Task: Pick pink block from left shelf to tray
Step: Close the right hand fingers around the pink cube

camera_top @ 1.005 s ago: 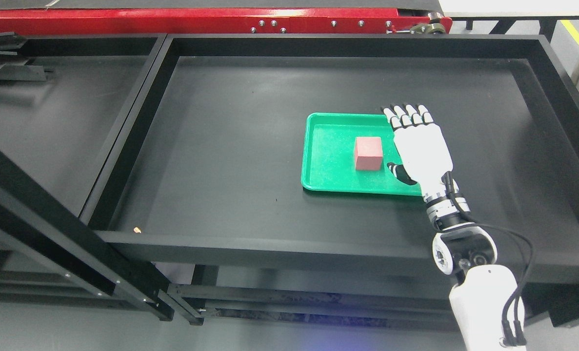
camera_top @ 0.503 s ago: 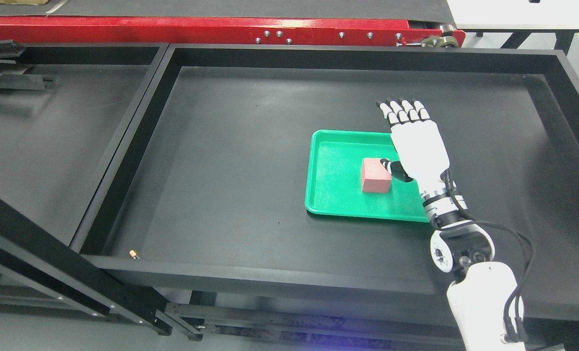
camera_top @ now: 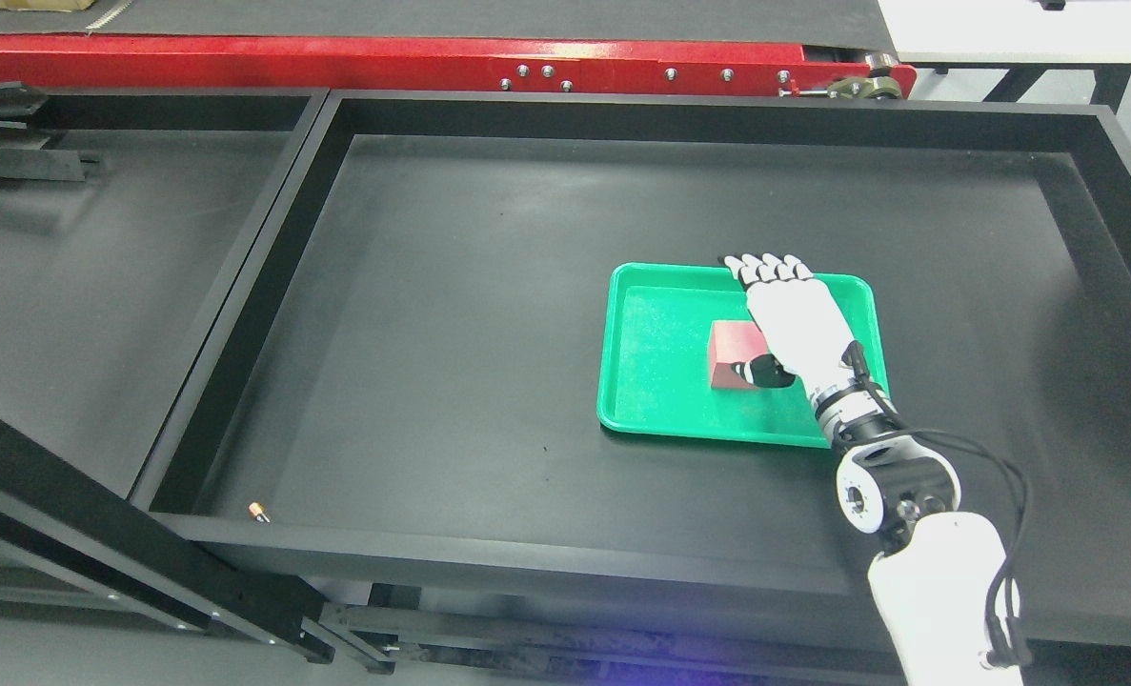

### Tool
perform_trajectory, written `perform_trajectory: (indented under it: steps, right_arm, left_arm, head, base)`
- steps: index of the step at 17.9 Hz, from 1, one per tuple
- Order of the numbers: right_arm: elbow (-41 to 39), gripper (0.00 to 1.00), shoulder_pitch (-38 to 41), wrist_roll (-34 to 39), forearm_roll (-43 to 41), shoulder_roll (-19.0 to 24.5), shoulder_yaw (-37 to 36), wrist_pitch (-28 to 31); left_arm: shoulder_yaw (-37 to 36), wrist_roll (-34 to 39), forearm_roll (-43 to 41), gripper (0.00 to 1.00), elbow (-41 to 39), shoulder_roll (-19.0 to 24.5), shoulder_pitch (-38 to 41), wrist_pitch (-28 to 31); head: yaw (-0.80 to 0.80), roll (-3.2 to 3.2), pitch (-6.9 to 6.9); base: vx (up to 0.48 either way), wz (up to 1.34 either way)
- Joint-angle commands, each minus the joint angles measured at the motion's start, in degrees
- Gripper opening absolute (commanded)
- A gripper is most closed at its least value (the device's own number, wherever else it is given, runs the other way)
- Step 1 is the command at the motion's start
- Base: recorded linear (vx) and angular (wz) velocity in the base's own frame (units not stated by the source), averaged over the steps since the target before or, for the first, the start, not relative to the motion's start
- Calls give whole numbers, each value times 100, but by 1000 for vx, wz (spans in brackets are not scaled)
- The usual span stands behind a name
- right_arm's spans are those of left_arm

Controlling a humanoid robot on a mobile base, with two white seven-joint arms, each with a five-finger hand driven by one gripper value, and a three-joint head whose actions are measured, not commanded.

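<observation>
A pink block [camera_top: 725, 357] sits in the green tray [camera_top: 656, 353] on the black shelf surface. My right hand [camera_top: 763, 319] reaches in from the lower right and hovers over the block's right half, hiding that part. Its four fingers [camera_top: 765, 271] lie stretched out flat toward the tray's far rim. The thumb [camera_top: 754, 372] lies against the block's near right corner. The hand is open and does not grip the block. No left arm shows.
The tray lies in a large black bin with a raised rim [camera_top: 489, 553]. A second black compartment [camera_top: 98, 276] adjoins on the left. A red rail [camera_top: 413, 59] runs along the back. A small orange bit [camera_top: 258, 512] lies at the bin's front left corner.
The camera has shifted, so the whole scene sits lower in the picture. Relative to the tray, my right hand has moved left from beside the block to over it.
</observation>
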Motion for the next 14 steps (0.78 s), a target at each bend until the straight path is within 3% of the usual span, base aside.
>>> perform_trajectory:
  steps: [1, 14]
  right_arm:
    - [302, 99, -129, 519, -472, -100, 28, 54]
    - [707, 99, -612, 783, -623, -100, 98, -25]
  left_arm:
    - [0, 2, 0, 100, -100, 100, 0, -21]
    - [0, 2, 0, 100, -100, 100, 0, -13]
  head:
    - [0, 0, 0]
    - [0, 0, 0]
  base:
    - [0, 0]
    - [26, 0]
